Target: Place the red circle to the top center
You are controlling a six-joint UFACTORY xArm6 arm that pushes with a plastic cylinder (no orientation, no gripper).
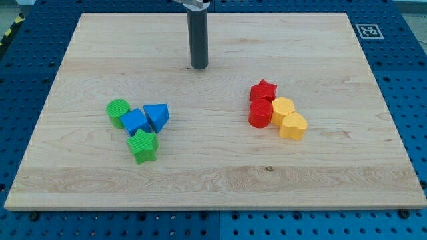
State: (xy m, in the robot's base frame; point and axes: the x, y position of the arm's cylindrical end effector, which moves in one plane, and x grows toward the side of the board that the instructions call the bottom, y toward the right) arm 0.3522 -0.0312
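Note:
The red circle [260, 113] sits right of the board's centre, touching a red star [263, 90] above it and a yellow hexagon [283, 107] on its right. A yellow heart [293, 125] lies just below the hexagon. My tip [199, 66] rests on the wooden board [213, 180] near the top centre, well up and to the left of the red circle, touching no block.
A second cluster lies at the view's left: a green circle [118, 112], a blue cube [136, 122], a blue triangle [157, 116] and a green star [143, 146]. A fiducial marker [367, 30] sits at the board's top right corner.

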